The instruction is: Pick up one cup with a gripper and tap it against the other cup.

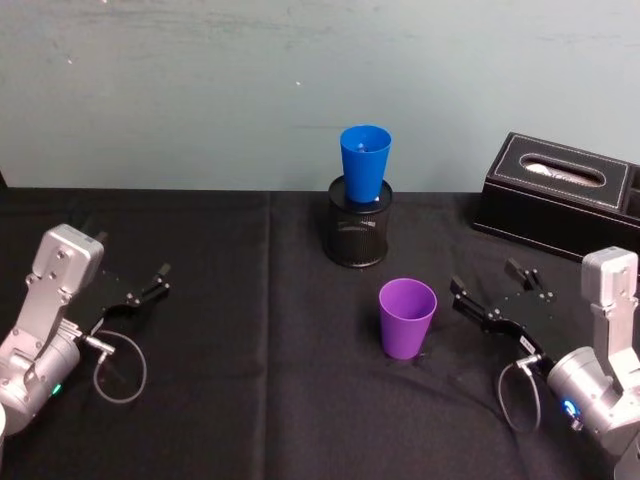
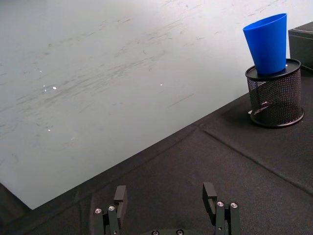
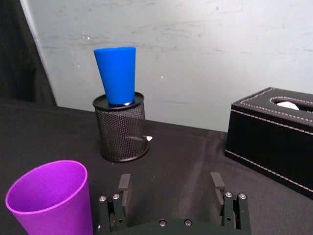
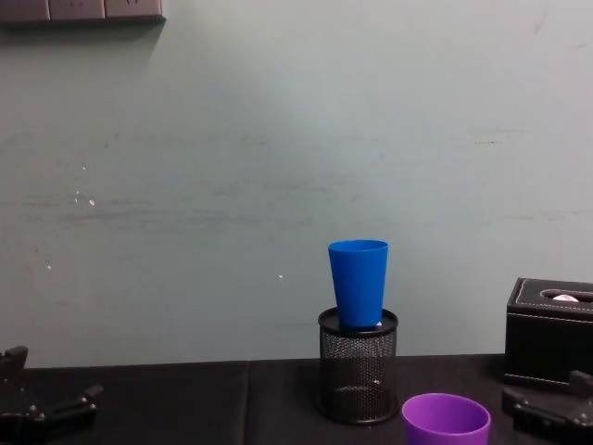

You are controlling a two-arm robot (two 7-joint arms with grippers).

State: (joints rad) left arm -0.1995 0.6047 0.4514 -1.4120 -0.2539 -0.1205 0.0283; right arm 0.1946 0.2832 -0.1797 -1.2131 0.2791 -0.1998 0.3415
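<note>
The purple cup (image 1: 407, 318) stands upright on the black cloth, mouth up, a little in front of the pen holder. The blue cup (image 1: 364, 163) sits upright on top of an upturned black mesh pen holder (image 1: 358, 228). My right gripper (image 1: 484, 277) is above the table just right of the purple cup, apart from it, open and holding nothing. In the right wrist view the purple cup (image 3: 49, 198) is beside the open fingers (image 3: 124, 184), not between them, and the blue cup (image 3: 116, 73) is farther off. My left gripper (image 1: 138, 283) lies open at the table's left.
A black leather tissue box (image 1: 560, 196) sits at the back right, behind my right arm. The black cloth (image 1: 260, 380) covers the table up to a pale wall. A loop of cable (image 1: 120, 365) hangs by the left arm.
</note>
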